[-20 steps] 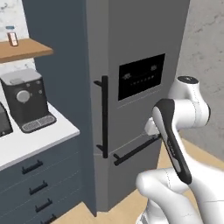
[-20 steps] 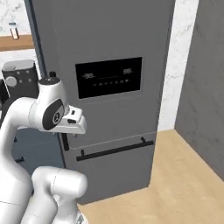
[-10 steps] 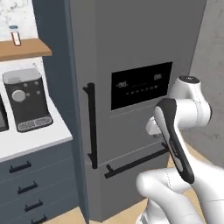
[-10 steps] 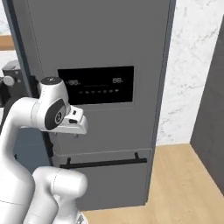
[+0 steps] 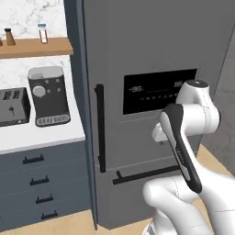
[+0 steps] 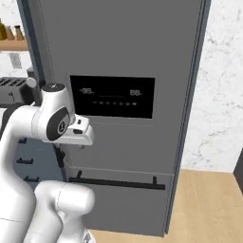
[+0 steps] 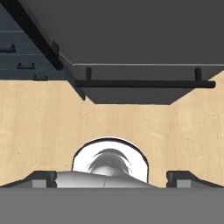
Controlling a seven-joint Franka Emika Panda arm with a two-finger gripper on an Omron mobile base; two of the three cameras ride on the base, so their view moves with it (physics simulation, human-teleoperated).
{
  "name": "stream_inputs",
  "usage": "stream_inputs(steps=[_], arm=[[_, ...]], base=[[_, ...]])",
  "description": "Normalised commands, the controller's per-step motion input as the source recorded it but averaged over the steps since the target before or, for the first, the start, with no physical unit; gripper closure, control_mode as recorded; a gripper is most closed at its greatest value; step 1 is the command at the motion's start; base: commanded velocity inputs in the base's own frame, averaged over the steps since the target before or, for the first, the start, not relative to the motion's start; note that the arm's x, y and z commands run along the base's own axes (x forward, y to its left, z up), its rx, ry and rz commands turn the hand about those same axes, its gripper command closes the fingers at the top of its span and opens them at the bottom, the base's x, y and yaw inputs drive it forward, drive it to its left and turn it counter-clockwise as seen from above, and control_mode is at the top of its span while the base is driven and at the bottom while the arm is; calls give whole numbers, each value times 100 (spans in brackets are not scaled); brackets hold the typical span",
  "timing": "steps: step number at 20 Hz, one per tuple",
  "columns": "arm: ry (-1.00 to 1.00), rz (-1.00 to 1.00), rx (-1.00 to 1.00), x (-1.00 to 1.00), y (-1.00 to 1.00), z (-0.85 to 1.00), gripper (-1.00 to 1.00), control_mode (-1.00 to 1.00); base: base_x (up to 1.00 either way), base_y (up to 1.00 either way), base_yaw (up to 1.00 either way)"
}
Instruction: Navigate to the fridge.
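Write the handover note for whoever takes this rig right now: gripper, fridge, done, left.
Gripper: empty, fingertips set wide apart, open, pointing down at the wooden floor.
Fridge: directly ahead and close, its display panel facing the base, vertical handle toward the counter side, drawer handle low in front of the arm.
Done: base stands facing the fridge front.
Left: probably only a final small approach or stop; nothing to grasp.

light wood floor point(image 6: 209, 204), white marbled wall point(image 6: 220, 85), blue-grey drawers point(image 5: 41, 193) under a white counter point(image 5: 36, 135), wooden shelf point(image 5: 34, 47)
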Motion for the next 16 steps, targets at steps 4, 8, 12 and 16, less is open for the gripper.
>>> stream_inputs(steps=[4, 8, 12, 16], arm=[[0, 0, 0, 0, 0, 0, -100, 100], [0, 0, 0, 0, 0, 0, -100, 100], [0, 0, 0, 0, 0, 0, -100, 100], [0, 0, 0, 0, 0, 0, -100, 100]], base=[[17, -60, 33], [30, -35, 23], [41, -1, 6], [37, -3, 0]])
